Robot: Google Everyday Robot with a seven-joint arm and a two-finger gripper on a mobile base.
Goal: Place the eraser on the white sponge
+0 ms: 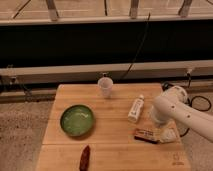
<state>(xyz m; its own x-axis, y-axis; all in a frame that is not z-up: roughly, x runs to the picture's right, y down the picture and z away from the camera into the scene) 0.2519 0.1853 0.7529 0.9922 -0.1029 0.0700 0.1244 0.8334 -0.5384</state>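
Observation:
The eraser (145,135), a small dark block with an orange-tan face, lies flat near the right front of the wooden table (115,150). Just to its right lies the white sponge (168,134), an off-white pad partly covered by the arm. My white arm (172,107) reaches in from the right and bends down over both. The gripper (158,126) is at the arm's lower end, just above the gap between eraser and sponge, open and holding nothing; the arm hides most of it.
A white tube bottle (135,108) lies just left of the arm. A translucent cup (105,86) stands at the back centre, a green bowl (77,120) on the left, and a reddish-brown pointed object (85,157) at the front edge. A black cable hangs behind.

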